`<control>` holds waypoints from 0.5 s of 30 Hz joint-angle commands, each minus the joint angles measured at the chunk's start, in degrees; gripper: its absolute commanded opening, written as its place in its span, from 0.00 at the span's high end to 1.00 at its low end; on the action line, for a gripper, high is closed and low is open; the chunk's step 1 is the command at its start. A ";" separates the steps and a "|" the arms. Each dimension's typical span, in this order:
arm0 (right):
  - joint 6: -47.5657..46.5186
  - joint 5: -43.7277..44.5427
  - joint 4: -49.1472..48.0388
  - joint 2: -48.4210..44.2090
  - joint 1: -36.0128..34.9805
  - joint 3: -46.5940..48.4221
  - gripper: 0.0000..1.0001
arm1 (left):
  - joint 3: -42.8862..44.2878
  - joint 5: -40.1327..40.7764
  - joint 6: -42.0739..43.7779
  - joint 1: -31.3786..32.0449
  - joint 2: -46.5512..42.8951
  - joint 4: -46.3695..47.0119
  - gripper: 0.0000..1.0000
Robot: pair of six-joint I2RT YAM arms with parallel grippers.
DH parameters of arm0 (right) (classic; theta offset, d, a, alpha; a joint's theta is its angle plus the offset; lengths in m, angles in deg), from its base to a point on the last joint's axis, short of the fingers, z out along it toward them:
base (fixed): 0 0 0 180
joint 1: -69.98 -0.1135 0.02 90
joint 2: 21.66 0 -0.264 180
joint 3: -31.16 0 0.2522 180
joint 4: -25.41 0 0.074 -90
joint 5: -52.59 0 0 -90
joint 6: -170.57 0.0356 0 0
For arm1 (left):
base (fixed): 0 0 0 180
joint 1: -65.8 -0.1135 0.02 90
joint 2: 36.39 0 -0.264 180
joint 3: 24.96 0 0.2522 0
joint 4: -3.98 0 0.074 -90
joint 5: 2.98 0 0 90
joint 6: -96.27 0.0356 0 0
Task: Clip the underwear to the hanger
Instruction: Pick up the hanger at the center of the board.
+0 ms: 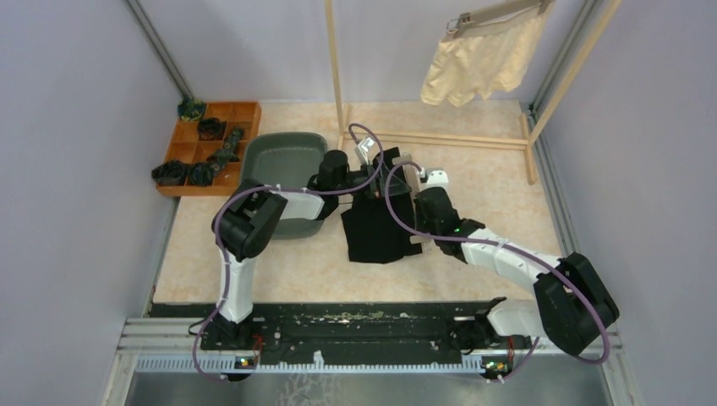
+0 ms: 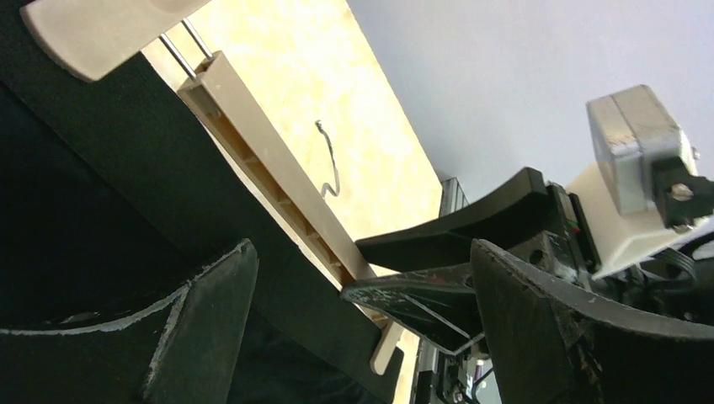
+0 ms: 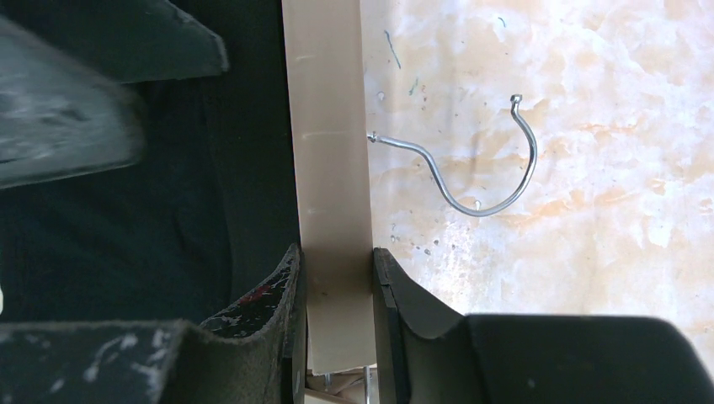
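Shows the plain black soft boxer-short underwear (image 1: 376, 233) spread flat in the middle of the pale mottled tabletop (image 1: 279, 271), between the two arms. Shows the pale straight wooden hanger bar (image 3: 328, 151) laid along the garment's right edge, its bent wire hook (image 3: 484, 168) resting on bare table further right, probably to bring cloth and clips together. Pinches that bar across its width with the right gripper (image 3: 337, 273), fingers pressed against both long sides, presumably to pin the hanger against sliding during work on a clip. Sets the left gripper (image 2: 362, 261) spread wide and holding nothing, just beside the same bar and close to the right fingers, seemingly ready for the cloth edge or for the pale rounded piece, apparently a clip (image 2: 97, 29), further along the bar. Leaves the black garment not yet clipped, as far as visible. Displays the pale cream-yellow boxer shorts (image 1: 478, 59) already hung from a second wooden hanger (image 1: 495, 15) on the light wooden rack (image 1: 335, 76) at far right, hence roughly half done by this reckoning. Places a grey plastic tub (image 1: 283, 165) just left of the garment and a partitioned orange-brown wooden tray (image 1: 243, 114) at far left, well apart from the work.
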 commanded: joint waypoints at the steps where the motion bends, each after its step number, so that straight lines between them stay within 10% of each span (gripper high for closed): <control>1: 0.24 2.35 -3.12 0.14 -1.86 3.96 1.00 | -0.48 1.15 -3.09 0.31 2.19 6.07 0.00; 15: 1.98 4.58 -3.11 3.14 -5.72 7.03 1.00 | -0.59 5.90 -5.65 0.36 3.77 8.26 0.02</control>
